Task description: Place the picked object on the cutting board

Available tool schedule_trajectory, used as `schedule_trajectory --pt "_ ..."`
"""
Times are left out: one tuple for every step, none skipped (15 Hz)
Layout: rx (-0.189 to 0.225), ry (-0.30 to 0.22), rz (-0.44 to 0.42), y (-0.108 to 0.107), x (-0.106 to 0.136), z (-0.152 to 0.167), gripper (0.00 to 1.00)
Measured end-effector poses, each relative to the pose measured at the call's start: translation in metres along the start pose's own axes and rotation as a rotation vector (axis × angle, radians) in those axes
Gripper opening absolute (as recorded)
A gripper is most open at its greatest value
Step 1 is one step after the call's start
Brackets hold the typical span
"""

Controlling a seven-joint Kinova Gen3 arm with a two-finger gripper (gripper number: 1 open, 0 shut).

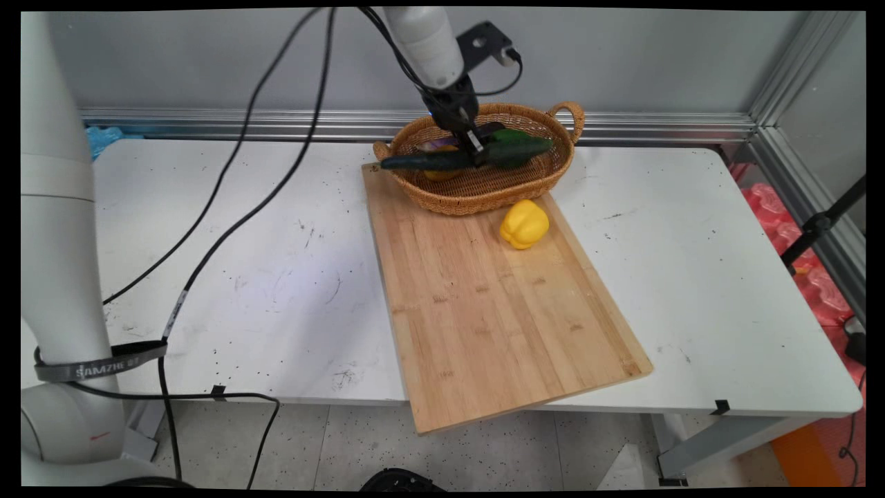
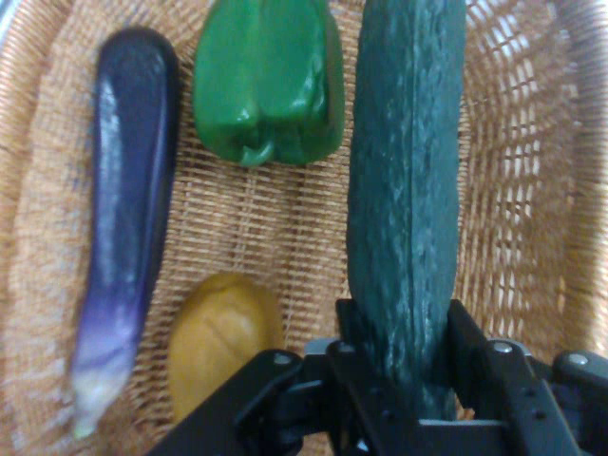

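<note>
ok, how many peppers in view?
2. A yellow pepper sits on the cutting board, just outside the basket. A green pepper lies inside it, beside the eggplant. Others could be hidden.

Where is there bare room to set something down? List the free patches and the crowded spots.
Free: the cutting board nearer than the yellow pepper, and the white table either side of the board. Crowded: the basket, with eggplant, green pepper and a yellowish vegetable below the cucumber in the gripper.

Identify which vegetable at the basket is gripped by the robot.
The long dark green cucumber, clamped between the gripper fingers. The purple eggplant, green bell pepper and brownish potato lie free in the wicker basket.
</note>
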Motion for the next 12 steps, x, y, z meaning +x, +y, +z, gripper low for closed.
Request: schedule_trajectory --pt "0.002 0.006 0.005 0.0 -0.002 -0.008 0.0" --pt "0.002 0.015 0.014 0.001 -0.005 -0.02 0.0" --pt "0.003 0.021 0.019 0.001 -0.007 -0.028 0.0" --pt "-0.001 0.031 0.029 0.003 -0.01 -0.04 0.0" --pt "-0.005 0.04 0.037 0.004 -0.013 -0.05 0.0" --pt "-0.012 0.05 0.046 0.007 -0.015 -0.06 0.0" --pt "-0.019 0.058 0.054 0.009 -0.017 -0.067 0.0" --pt "-0.032 0.073 0.068 0.013 -0.021 -0.08 0.0" --pt "-0.048 0.088 0.083 0.018 -0.024 -0.093 0.0" --pt "-0.064 0.101 0.096 0.023 -0.027 -0.103 0.0" --pt "-0.085 0.116 0.112 0.03 -0.031 -0.114 0.0" --pt "-0.106 0.129 0.127 0.037 -0.035 -0.124 0.0"
